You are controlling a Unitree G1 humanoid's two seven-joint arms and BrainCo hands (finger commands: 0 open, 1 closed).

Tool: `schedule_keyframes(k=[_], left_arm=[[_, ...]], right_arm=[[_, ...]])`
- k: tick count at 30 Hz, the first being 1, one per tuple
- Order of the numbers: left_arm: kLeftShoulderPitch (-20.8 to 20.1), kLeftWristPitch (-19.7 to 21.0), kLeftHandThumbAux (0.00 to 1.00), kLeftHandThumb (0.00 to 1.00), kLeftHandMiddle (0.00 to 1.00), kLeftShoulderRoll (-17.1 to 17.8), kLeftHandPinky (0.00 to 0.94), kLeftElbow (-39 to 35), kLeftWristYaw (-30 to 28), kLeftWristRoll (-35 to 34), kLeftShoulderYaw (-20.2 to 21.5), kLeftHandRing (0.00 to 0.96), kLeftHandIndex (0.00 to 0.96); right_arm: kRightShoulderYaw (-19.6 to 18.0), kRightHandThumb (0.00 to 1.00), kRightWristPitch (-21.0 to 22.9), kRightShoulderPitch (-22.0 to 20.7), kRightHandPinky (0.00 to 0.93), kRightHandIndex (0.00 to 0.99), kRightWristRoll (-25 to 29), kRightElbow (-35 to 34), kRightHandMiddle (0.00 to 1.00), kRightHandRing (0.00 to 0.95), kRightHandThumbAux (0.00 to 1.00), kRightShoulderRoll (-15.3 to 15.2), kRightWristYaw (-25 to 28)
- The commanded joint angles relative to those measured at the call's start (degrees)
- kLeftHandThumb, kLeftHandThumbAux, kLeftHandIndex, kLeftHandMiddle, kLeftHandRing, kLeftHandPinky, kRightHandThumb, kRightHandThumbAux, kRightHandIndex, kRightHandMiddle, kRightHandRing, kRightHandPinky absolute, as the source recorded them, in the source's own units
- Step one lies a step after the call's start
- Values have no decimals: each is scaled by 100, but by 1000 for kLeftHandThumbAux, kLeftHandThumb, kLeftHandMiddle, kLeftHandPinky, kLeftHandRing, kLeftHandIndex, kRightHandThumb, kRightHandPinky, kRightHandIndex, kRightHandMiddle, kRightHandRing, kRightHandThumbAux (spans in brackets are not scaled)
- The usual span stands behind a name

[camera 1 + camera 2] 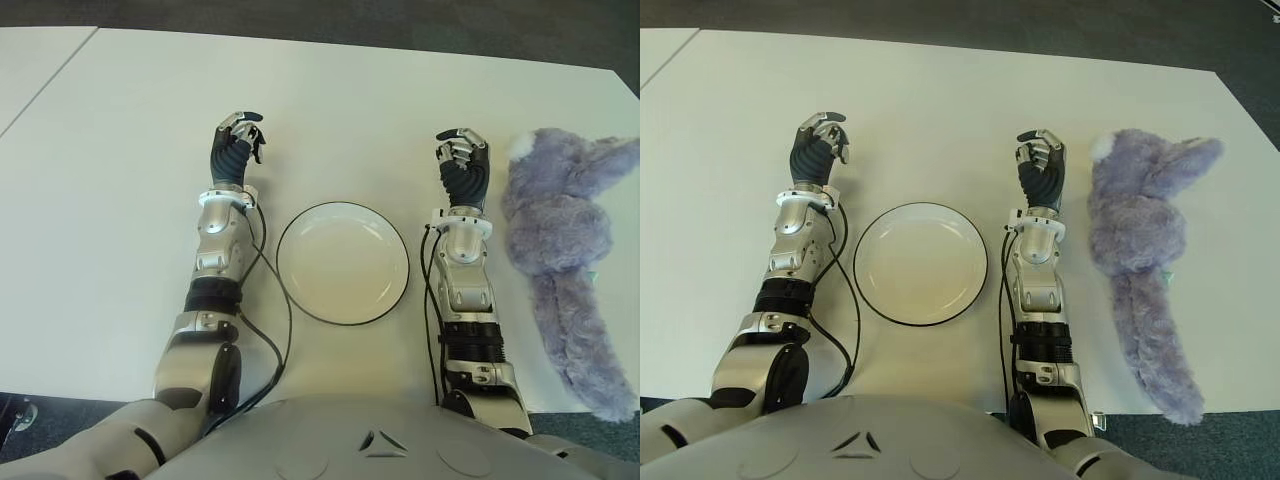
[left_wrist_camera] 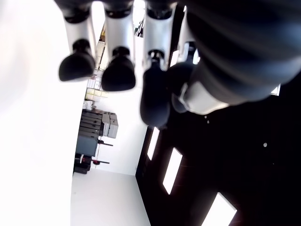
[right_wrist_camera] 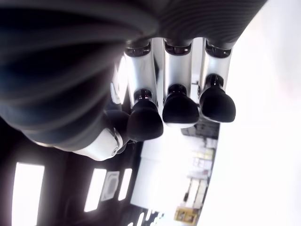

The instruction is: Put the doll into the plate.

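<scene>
Silver arms, black-padded robot hand (image 1: 237, 141)

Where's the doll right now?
The purple plush doll lies on the white table at the robot's far right, just beyond the right hand; the plate sits between both forearms.

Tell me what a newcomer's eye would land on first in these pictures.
The fluffy purple doll stands out first, stretched along the white table at the robot's far right, just outside its right hand. Next comes the empty white plate with a dark rim, lying between the two forearms. The left hand shows left of the plate; both hands have curled fingers and hold nothing.
</scene>
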Motion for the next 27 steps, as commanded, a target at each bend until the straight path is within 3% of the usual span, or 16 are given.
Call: schedule_keyframes(k=[1, 8, 10, 15, 27], left_arm=[[52, 85, 700, 719, 806, -7, 803, 63, -62, -28, -4, 804, 445], [50, 90, 699, 720, 804, -8, 798, 71, -37, -12, -4, 801, 445], [47, 92, 699, 720, 803, -6, 798, 75, -39, -13, -1, 800, 445], [43, 28, 700, 719, 801, 6, 797, 111, -68, 3, -9, 800, 445], [44, -18, 701, 716, 806, 30, 802, 132, -64, 55, -24, 806, 445]], right_arm=[[186, 715, 252, 166, 854, 442, -612, -173, 860, 847, 715, -102, -187], [459, 715, 609, 242, 860, 442, -1827, -346, 866, 854, 715, -253, -687], [493, 715, 662, 240, 863, 442, -1966, -350, 868, 857, 714, -256, -752], [839, 715, 1207, 234, 850, 441, -3361, -381, 852, 853, 713, -357, -1456], [1049, 715, 1749, 390, 828, 439, -4000, -699, 822, 826, 710, -259, -1542]])
